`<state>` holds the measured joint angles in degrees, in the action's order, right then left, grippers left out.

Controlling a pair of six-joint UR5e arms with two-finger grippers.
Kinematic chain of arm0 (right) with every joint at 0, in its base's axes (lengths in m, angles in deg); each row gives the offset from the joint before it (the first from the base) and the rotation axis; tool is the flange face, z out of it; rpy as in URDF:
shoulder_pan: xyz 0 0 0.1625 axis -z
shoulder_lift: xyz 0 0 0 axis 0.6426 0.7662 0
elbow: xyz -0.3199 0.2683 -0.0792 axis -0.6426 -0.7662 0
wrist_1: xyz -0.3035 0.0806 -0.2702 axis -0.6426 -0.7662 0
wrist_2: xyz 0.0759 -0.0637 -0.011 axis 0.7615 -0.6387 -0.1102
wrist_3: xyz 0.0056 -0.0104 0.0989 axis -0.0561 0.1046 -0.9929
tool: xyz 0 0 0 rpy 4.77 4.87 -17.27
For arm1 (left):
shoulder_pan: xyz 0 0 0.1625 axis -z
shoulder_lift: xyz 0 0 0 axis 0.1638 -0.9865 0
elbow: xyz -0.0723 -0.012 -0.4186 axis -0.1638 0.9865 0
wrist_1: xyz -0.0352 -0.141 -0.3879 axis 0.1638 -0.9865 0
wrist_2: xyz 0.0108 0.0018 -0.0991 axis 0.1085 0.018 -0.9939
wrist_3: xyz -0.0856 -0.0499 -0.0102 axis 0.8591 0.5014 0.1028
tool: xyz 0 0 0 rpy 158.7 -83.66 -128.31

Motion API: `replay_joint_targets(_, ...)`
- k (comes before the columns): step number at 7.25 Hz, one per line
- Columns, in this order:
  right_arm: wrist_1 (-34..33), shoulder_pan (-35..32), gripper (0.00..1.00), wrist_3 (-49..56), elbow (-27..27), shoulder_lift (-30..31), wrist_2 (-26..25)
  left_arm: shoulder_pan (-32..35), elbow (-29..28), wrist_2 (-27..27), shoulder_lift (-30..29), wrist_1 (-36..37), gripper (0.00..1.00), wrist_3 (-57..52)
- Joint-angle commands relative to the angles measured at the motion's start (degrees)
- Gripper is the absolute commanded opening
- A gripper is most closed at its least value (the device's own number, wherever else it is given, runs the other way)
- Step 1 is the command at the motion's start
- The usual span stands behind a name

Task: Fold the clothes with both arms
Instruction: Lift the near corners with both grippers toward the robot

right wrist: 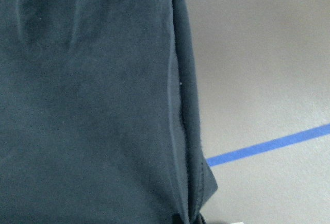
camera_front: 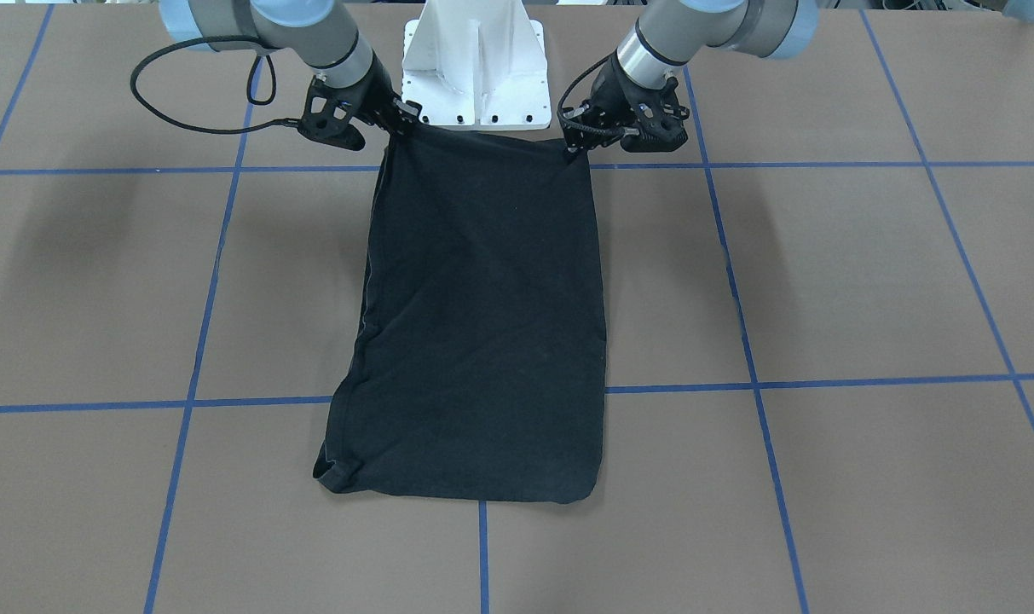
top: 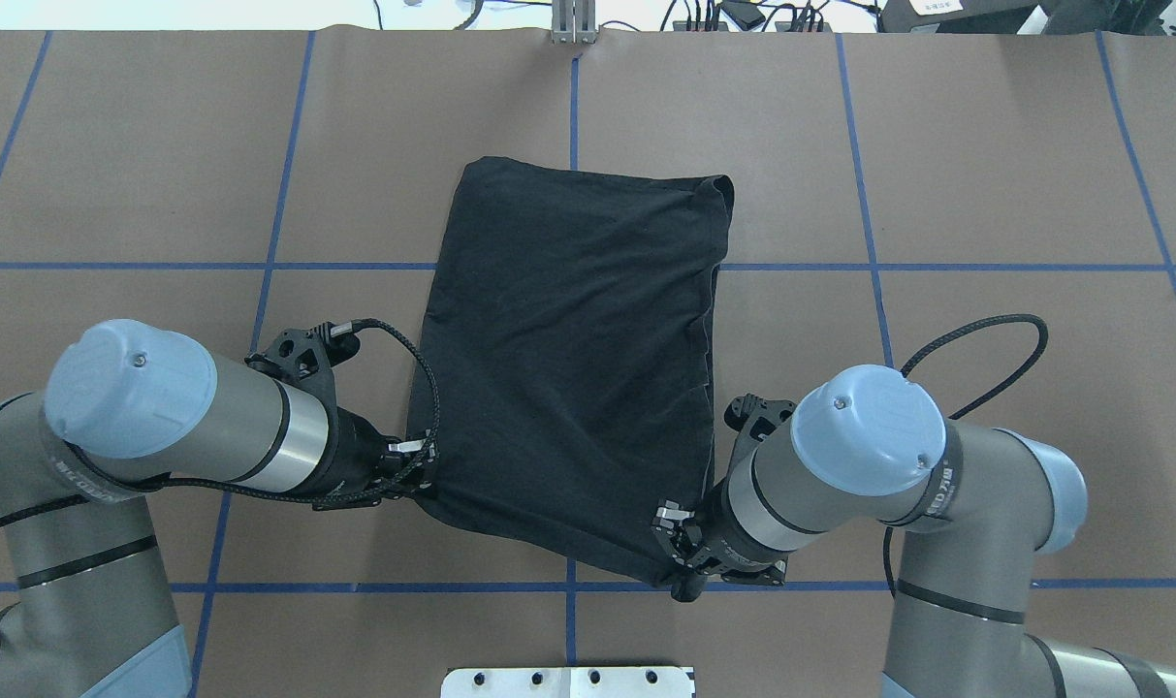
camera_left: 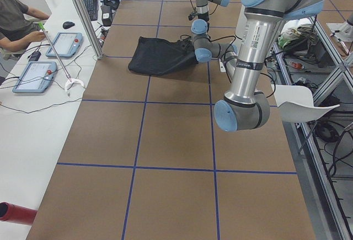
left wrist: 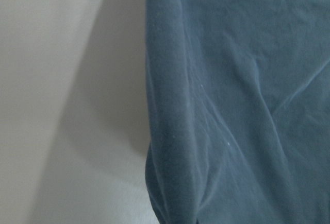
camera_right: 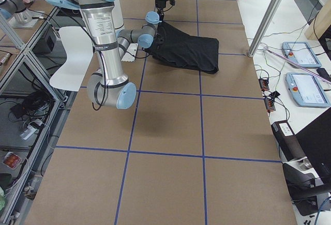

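Observation:
The black T-shirt (camera_front: 482, 324) lies folded into a long strip on the brown table, plain black side up, its print hidden. It also shows in the overhead view (top: 573, 359) and in both side views (camera_left: 160, 57) (camera_right: 189, 49). My left gripper (top: 423, 475) (camera_front: 572, 141) is shut on the shirt's corner nearest the robot on my left. My right gripper (top: 680, 562) (camera_front: 401, 119) is shut on the other near corner. That near edge is lifted slightly and stretched between them; the far end rests on the table. Both wrist views show only cloth (left wrist: 237, 105) (right wrist: 87, 105) and table.
The white pedestal base (camera_front: 476, 77) stands just behind the held edge. Blue tape lines (camera_front: 823, 381) cross the brown table. A metal post (camera_left: 83, 16) and tablets (camera_left: 69, 44) stand along the operators' side, where a person (camera_left: 14, 16) sits.

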<state>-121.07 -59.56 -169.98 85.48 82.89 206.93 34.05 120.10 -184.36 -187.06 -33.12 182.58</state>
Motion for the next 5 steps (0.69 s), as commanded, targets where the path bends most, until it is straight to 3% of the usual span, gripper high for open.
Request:
replay_joint_targets(1, 0.1, -0.6, 0.00, 0.1, 4.4, 3.3, 8.4, -4.9, 1.9, -1.8, 0.0, 2.1, 0.00, 5.8)
replay_joint_targets(2, -0.1, -3.0, 0.00, -0.2, 4.5, 3.2, 16.0, -7.4, 3.9, -1.9, 0.0, 2.3, 0.00, 8.7)
replay_joint_targets(3, -0.1, -4.4, 0.00, -0.2, 4.8, 3.2, 18.7, -8.4, 6.7, -2.2, 0.4, 2.4, 0.00, 10.3)
replay_joint_targets(5, -0.1, -7.3, 0.00, -0.1, 4.5, 2.7, 19.0, -5.8, 9.9, -7.6, 0.2, 2.3, 0.00, 10.9)
